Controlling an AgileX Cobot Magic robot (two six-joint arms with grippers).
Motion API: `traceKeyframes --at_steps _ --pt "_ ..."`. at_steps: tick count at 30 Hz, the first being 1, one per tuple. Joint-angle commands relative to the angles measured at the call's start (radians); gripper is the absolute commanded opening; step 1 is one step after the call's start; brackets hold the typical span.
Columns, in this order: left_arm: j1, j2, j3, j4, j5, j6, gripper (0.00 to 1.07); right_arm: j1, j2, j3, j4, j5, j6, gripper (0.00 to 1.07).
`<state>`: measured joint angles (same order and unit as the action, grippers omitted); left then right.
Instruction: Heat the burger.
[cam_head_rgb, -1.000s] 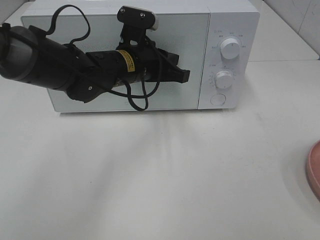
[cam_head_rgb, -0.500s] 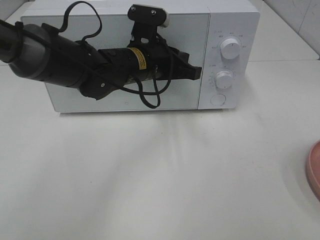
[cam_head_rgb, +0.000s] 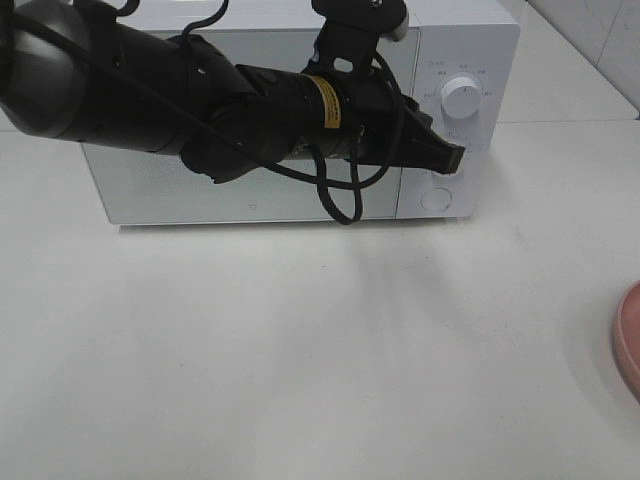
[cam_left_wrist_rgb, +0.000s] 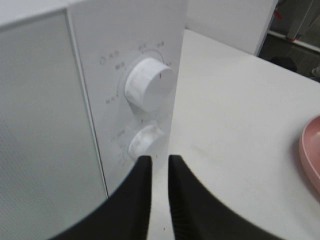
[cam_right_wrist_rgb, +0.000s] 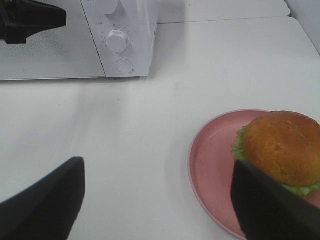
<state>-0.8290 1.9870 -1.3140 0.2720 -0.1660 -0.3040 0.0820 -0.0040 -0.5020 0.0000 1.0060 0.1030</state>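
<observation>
The burger (cam_right_wrist_rgb: 282, 147), with a brown bun and green lettuce, sits on a pink plate (cam_right_wrist_rgb: 210, 170) in the right wrist view. My right gripper (cam_right_wrist_rgb: 157, 165) hangs above the table just before the plate, its jaws wide open and empty. The white microwave (cam_head_rgb: 260, 195) stands at the back with its door shut. My left gripper (cam_head_rgb: 455, 160) reaches across the door to the control panel. In the left wrist view its fingertips (cam_left_wrist_rgb: 142, 165) stand a narrow gap apart just in front of the lower knob (cam_left_wrist_rgb: 146, 141), holding nothing.
An upper knob (cam_head_rgb: 460, 95) and a round button (cam_head_rgb: 436, 199) share the panel. The plate's rim (cam_head_rgb: 628, 335) shows at the right edge of the table. The left arm covers much of the microwave door.
My left arm has swept right along the microwave front, from the door to the control panel. Its fingers have parted slightly. The right arm has not moved.
</observation>
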Motion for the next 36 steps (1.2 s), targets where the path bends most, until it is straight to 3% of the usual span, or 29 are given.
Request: traceKeyframes --at_steps 1,2,3,4,5,9,11,17,22,29,32,33,34,35,36 --pt "-0.048 -0.051 -0.007 -0.006 0.166 0.0 0.76 -0.004 -0.028 0.003 0.0 -0.005 -0.01 0.76" --pt "-0.048 -0.051 -0.007 -0.006 0.166 0.0 0.76 -0.004 -0.028 0.003 0.0 -0.005 -0.01 0.76" --pt "-0.057 -0.058 -0.007 -0.007 0.189 0.0 0.92 -0.004 -0.028 0.003 0.0 -0.005 -0.01 0.76" --pt "-0.057 -0.058 -0.007 -0.007 0.189 0.0 0.92 -0.004 -0.028 0.003 0.0 -0.005 -0.01 0.76" --pt "-0.077 -0.077 -0.007 -0.01 0.261 0.0 1.01 -0.004 -0.028 0.003 0.0 -0.005 -0.01 0.76" --pt "-0.101 -0.111 -0.007 -0.012 0.386 0.0 1.0 -0.004 -0.028 0.003 0.0 -0.005 -0.009 0.76" --pt "-0.125 -0.165 -0.007 -0.015 0.56 0.0 1.0 -0.004 -0.028 0.003 0.0 -0.005 -0.009 0.76" --pt "-0.126 -0.221 -0.007 -0.052 0.747 0.0 0.99 -0.004 -0.028 0.003 0.0 -0.005 -0.009 0.76" --pt "-0.124 -0.289 -0.007 -0.081 1.042 0.007 0.99 -0.004 -0.028 0.003 0.0 -0.005 -0.009 0.76" --pt "-0.027 -0.329 -0.007 -0.081 1.274 0.01 0.99 -0.004 -0.028 0.003 0.0 -0.005 -0.009 0.75" --pt "0.042 -0.353 -0.007 -0.089 1.345 0.029 0.99 -0.004 -0.028 0.003 0.0 -0.005 -0.009 0.75" --pt "0.1 -0.375 -0.007 -0.101 1.378 0.049 0.99 -0.004 -0.028 0.003 0.0 -0.005 -0.009 0.75" --pt "0.1 -0.375 -0.007 -0.101 1.378 0.049 0.99 -0.004 -0.028 0.003 0.0 -0.005 -0.009 0.75" --pt "0.161 -0.403 -0.007 -0.113 1.395 0.076 0.99 -0.004 -0.028 0.003 0.0 -0.005 -0.009 0.75" --pt "0.161 -0.403 -0.007 -0.113 1.395 0.076 0.99 -0.004 -0.028 0.003 0.0 -0.005 -0.009 0.75"
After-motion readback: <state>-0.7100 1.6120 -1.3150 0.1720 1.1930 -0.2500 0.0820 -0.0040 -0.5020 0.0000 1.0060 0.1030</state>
